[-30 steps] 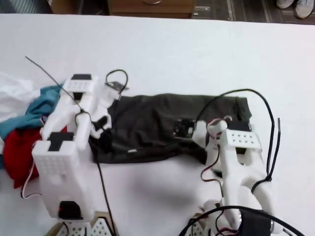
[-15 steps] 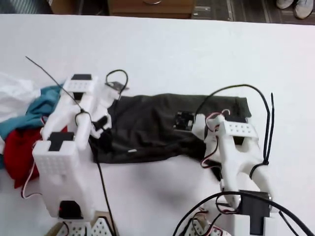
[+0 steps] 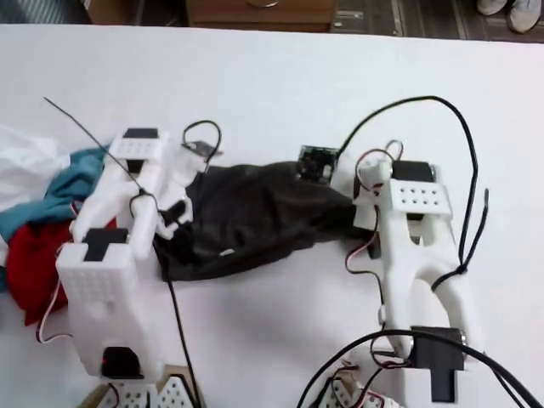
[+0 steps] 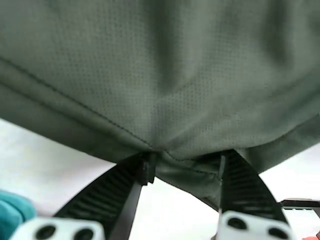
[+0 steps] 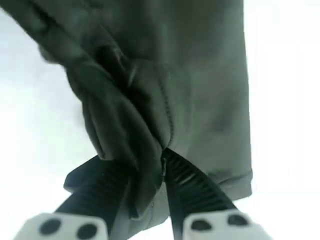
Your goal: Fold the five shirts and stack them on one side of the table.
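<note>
A dark green shirt [image 3: 255, 217] lies across the middle of the white table [image 3: 272, 76]. Its right end is bunched and lifted off the surface. My right gripper [image 3: 354, 212] is shut on that bunched end, and the fabric [image 5: 145, 100] hangs in thick folds between its fingers [image 5: 162, 160]. My left gripper [image 3: 178, 211] sits at the shirt's left edge. In the left wrist view its fingers [image 4: 185, 167] hold the hem [image 4: 165, 115], which puckers at the tips.
A heap of other shirts lies at the table's left edge behind the left arm: white [image 3: 25, 157], teal [image 3: 68, 183] and red [image 3: 25, 255]. Black cables [image 3: 408, 106] loop above the right arm. Bare table stretches along the far side and to the right.
My right gripper has moved toward the table's far side with the shirt's right end in it, so the flat shirt is now bunched there. The left arm has stayed still.
</note>
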